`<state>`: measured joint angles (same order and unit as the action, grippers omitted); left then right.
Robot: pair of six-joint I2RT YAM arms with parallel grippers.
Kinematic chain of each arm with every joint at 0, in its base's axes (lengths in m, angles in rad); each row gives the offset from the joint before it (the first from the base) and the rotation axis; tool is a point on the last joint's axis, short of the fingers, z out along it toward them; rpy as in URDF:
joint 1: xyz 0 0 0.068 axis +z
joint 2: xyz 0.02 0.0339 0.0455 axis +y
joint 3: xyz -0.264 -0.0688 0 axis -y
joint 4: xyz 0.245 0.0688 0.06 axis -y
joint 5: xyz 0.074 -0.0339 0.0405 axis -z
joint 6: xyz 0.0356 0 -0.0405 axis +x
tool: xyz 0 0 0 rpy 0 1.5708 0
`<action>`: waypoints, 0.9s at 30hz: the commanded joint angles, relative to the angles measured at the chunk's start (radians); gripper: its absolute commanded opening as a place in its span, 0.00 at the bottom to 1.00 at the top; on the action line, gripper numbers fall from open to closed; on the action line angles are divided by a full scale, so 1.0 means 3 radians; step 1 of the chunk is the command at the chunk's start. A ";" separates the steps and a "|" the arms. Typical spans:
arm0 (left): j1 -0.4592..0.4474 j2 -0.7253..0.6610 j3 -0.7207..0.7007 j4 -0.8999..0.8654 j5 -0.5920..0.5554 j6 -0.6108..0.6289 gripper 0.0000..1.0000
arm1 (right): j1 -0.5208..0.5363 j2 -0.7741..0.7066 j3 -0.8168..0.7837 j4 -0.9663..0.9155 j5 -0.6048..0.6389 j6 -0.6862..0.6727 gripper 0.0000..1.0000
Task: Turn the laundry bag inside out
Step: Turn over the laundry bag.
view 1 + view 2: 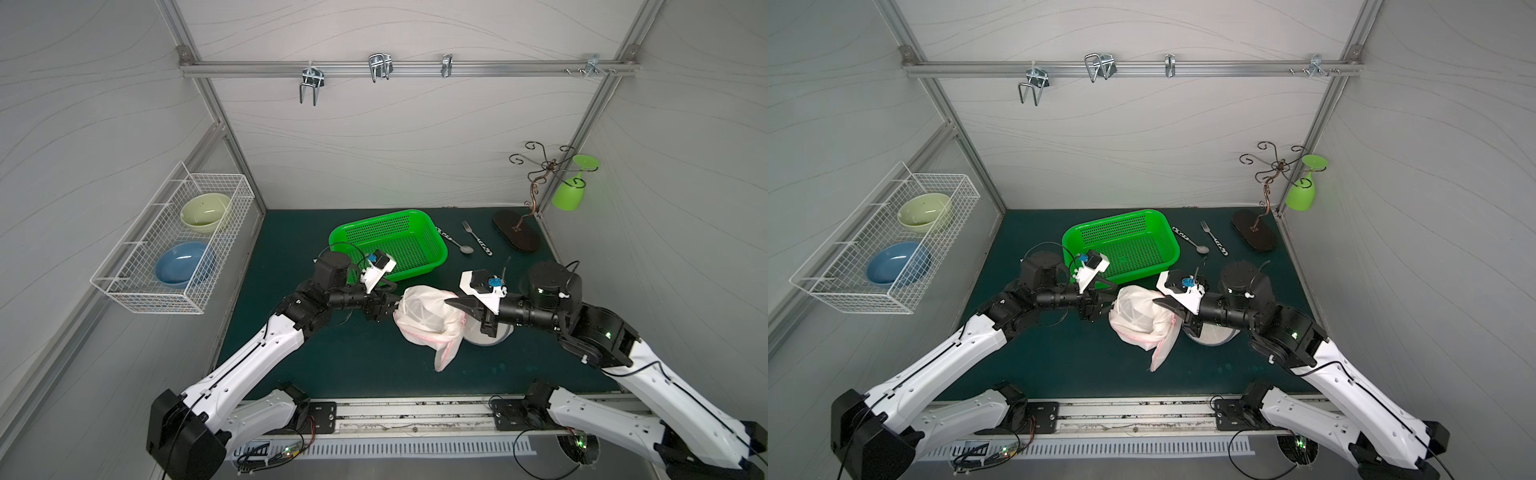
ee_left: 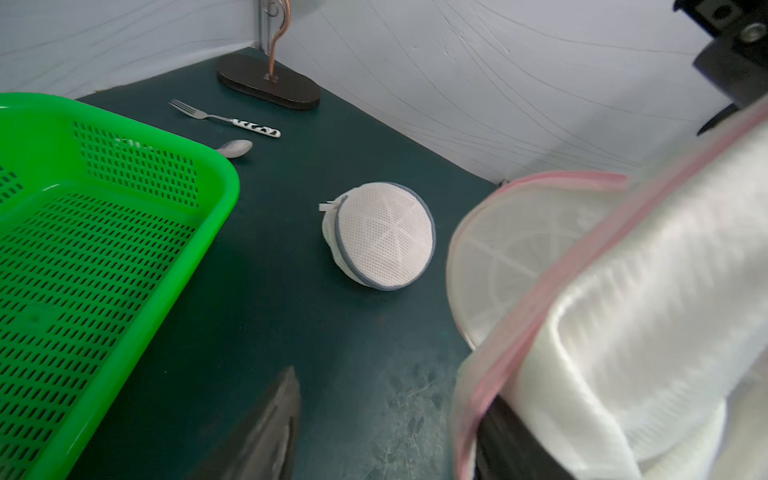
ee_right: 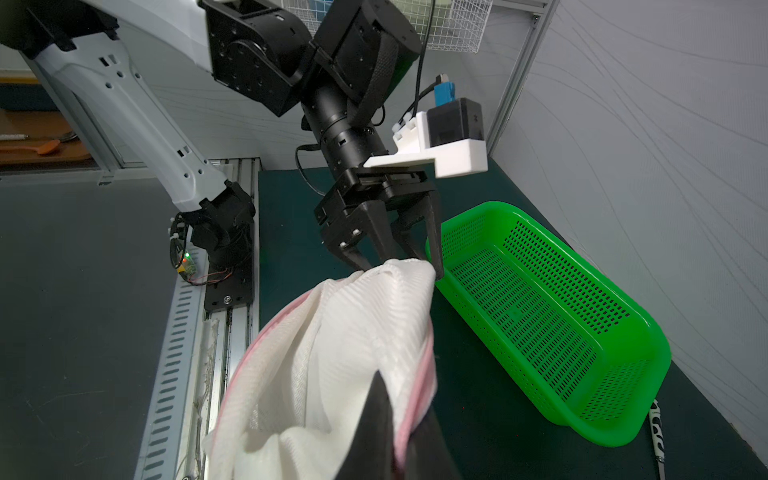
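Nearest the front rail, a pink-edged tail of the laundry bag (image 1: 428,320) droops toward the dark green mat (image 1: 332,365); whether it touches cannot be told. The bag is crumpled, translucent white mesh with pink trim, and a round panel with pale ribs shows through its upper side. It is bunched mid-table between the two arms, its long axis running from that near tail back and up to the rounded bulk, the tail pointing at the rail. The left gripper (image 3: 402,268) stands with its jaws spread, the fingertips straddling the bag's top fold. The right gripper (image 1: 453,303) is clamped on the bag's other side, its black fingers buried in the fabric. Under the right arm lies a round grey-trimmed mesh pouch (image 2: 382,237). Farther back are the green basket (image 2: 226,195), then a spoon (image 1: 463,248) and a fork (image 1: 476,239).
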<state>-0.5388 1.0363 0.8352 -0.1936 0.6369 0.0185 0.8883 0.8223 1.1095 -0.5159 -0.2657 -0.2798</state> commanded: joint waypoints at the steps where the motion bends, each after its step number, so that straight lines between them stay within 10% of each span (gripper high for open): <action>1: 0.0041 -0.0166 -0.0186 0.0438 -0.0282 -0.0289 0.69 | -0.0033 -0.0078 -0.0001 0.0600 0.0223 0.0308 0.00; 27: 0.0043 -0.1060 -0.0496 0.0143 -0.1627 0.0833 0.76 | -0.0137 0.0051 -0.0190 0.0431 0.0099 0.0122 0.00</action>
<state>-0.5316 0.7368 0.6899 -0.1684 0.1932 0.2222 0.8566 0.8555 1.0523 -0.4347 -0.2470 -0.2096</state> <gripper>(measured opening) 0.763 0.077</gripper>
